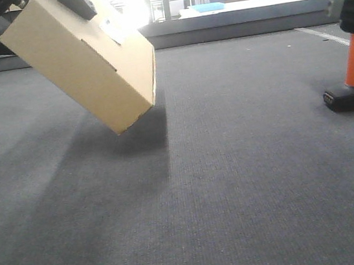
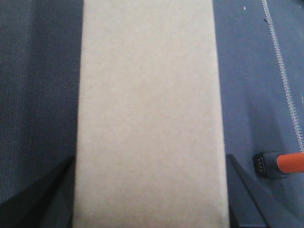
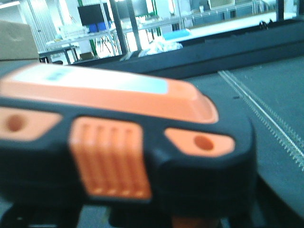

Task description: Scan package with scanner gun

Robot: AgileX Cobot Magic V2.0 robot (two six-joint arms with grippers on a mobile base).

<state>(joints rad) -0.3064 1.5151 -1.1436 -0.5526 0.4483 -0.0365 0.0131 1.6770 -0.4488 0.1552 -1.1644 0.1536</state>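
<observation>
Scanner gun (image 3: 118,142) head, black with orange panels, fills the right wrist view (blurred by closeness). From the front it stands upright on its flat base on the grey desk (image 1: 237,196), orange neck vertical. Well apart from the scanner gun, the package (image 1: 90,65) hangs clear of the desk, long axis tilted, lower end slanting down toward the scanner gun's side. The left gripper (image 2: 151,161) clamps its upper end, fingers against opposite sides. How the right gripper stands, I cannot tell.
</observation>
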